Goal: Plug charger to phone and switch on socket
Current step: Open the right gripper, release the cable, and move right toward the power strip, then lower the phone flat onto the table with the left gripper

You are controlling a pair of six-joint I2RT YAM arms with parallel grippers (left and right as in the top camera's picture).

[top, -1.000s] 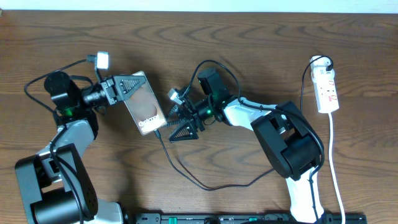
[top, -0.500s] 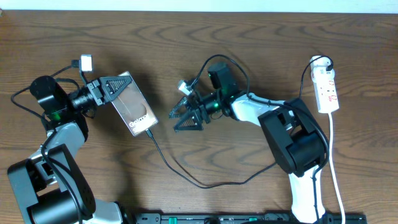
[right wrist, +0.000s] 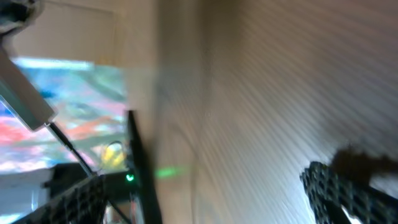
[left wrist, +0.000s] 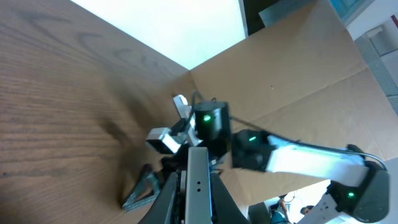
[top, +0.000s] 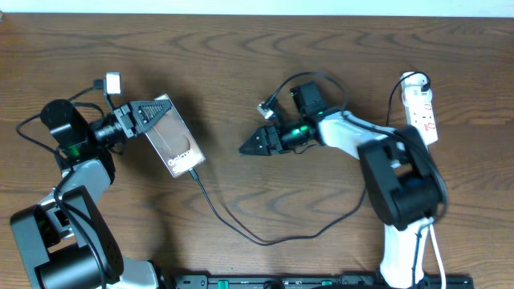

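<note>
Both reach inward: left tool [top: 161, 110] grips the phone [top: 178, 143], right tool [top: 247, 146] spread wide

1. The phone [top: 173, 136] lay over the left half of the table [top: 241, 48], its long axis running diagonally from far-left to near-right.
2. The left gripper [top: 157, 111] sat at the phone's far-left end, with the phone between its fingers.
3. The charger [top: 265, 238] met the phone at its near-right end, ran toward the table's front edge, then curved right and passed under the right arm.
4. The right gripper [top: 253, 144] stood right of the phone, well apart from it, near the table's middle.
5. The socket [top: 419, 100] lay at the far right, behind the right arm.
</note>
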